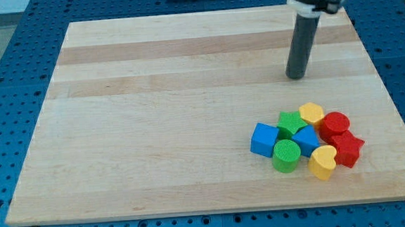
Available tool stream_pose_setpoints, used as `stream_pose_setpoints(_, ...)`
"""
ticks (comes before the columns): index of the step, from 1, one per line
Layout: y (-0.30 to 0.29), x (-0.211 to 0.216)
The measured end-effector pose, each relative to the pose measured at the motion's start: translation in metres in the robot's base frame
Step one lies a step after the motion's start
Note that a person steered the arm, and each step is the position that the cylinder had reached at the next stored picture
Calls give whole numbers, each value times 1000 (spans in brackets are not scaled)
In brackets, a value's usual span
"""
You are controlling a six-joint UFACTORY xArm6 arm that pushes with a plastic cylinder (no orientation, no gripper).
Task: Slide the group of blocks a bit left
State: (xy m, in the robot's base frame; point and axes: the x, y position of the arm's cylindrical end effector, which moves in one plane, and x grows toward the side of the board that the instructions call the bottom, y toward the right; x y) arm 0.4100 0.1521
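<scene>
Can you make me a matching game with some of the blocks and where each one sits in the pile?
Things:
1. blue cube
2. green cylinder
3. red star
4. my tip

Places:
A. the view's right edge of the group
B. above the group, apart from every block
C. the view's left edge of the group
D. the group's bottom, just right of the blue cube

Pairs: 1-C, 2-D, 3-A, 4-B
</scene>
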Motion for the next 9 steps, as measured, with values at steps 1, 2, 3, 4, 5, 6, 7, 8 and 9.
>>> stream_pose_setpoints(1,0,41)
stream_pose_setpoints(2,0,42)
stream_pose_setpoints(3,54,43)
stream_pose_setpoints(4,98,45)
stream_pose_setpoints(5,98,67)
stream_pose_setpoints(6,96,127)
stream_pose_setpoints(7,94,154)
stream_pose_setpoints(8,94,154)
stream_pose_setpoints(9,75,135)
